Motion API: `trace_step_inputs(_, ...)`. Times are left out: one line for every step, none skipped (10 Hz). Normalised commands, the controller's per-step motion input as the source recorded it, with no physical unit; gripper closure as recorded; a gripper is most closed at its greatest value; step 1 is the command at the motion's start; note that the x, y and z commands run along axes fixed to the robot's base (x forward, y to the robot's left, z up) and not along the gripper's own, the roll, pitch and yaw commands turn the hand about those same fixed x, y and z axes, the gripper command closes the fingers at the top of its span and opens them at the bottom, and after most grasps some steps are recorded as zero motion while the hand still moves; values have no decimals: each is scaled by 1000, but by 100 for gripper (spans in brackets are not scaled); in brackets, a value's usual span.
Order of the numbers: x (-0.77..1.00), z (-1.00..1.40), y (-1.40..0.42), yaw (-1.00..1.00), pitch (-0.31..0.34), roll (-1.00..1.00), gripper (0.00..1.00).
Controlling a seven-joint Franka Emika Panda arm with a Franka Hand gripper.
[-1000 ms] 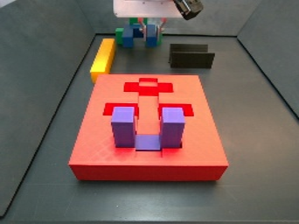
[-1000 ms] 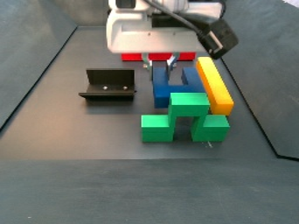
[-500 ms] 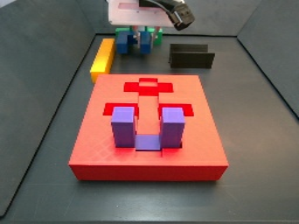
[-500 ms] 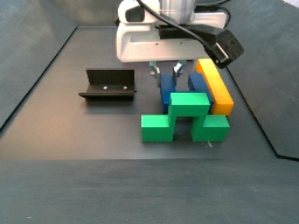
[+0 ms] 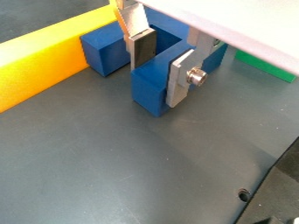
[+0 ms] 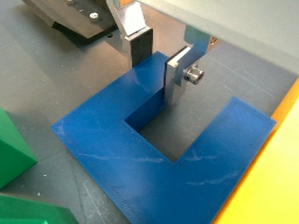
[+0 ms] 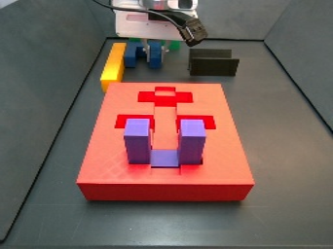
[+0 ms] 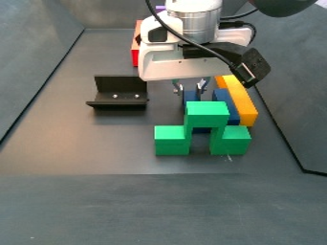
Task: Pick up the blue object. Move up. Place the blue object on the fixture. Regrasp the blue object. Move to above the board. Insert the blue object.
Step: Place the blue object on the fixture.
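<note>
The pincer [image 6: 158,59] straddles one prong of the dark blue U-shaped block [image 6: 176,162], which lies flat on the surface beside the long yellow bar [image 5: 47,59]; its plates sit narrowly either side, apparently for the pickup, though whether they clamp I cannot tell.

The dark blue U-shaped blue object [image 6: 163,153] lies flat, one prong between the end effector [image 6: 160,61] fingers.

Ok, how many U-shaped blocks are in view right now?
2. The blue object lies on the floor beside the yellow bar, one prong between the gripper fingers. The purple block stands in the board. More may be hidden behind the gripper.
</note>
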Motion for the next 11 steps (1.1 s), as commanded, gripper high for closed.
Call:
trace_step_inputs(-29,-54,0,0,0,-14,100)
trace_step_inputs(-31,-46,0,0,0,0,100)
trace_step_inputs(-26,0,0,0,0,0,100)
trace_step_inputs(0,0,0,0,0,40,100)
trace_step_inputs(60,634,0,46,63,-311,100)
trace_step_inputs(234,1000,-9,34,49,-243,100)
trace_step_inputs(249,1000,0,83,29,-269,100)
trace_step_inputs(220,1000,-17,123,0,-343,100)
trace_step_inputs(206,1000,-43,157,0,-391,100)
trace_step_inputs(149,1000,-69,171,0,-400,100)
trace_step_inputs(177,1000,-69,177,0,-377,100)
